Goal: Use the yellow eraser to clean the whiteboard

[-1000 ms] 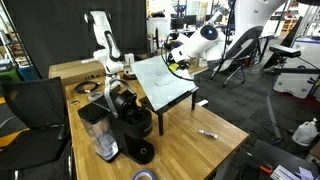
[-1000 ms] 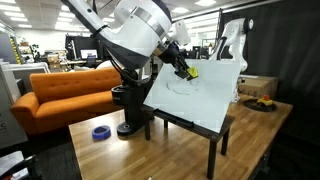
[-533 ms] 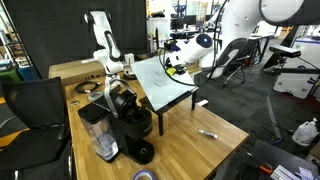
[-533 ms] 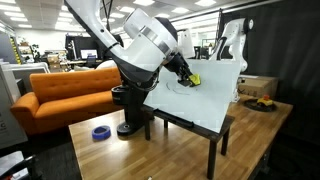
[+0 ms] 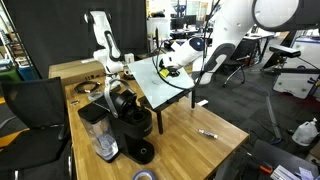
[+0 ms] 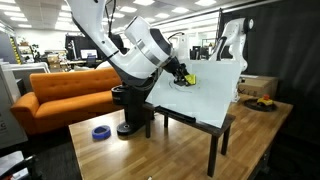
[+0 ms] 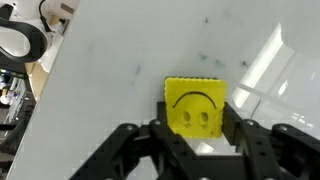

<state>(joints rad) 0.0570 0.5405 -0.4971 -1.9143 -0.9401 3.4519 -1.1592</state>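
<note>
Gripper (image 7: 195, 133) is clamped on the yellow eraser (image 7: 195, 105), one finger on each side. The eraser is a square block with a black smiley face and a scalloped top edge. It's held against the tilted whiteboard (image 7: 110, 60), near the middle.

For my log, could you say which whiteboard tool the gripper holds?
The yellow eraser, in the gripper against the whiteboard; the black marker lies apart on the table.

Bright, even overhead light in both exterior views, though small and soft on detail — wrist view crisp on the yellow eraser (image 7: 195, 107) at the gripper (image 7: 195, 128), pale glare streaks on the whiteboard (image 7: 110, 70) just beyond it, far background blurred.
</note>
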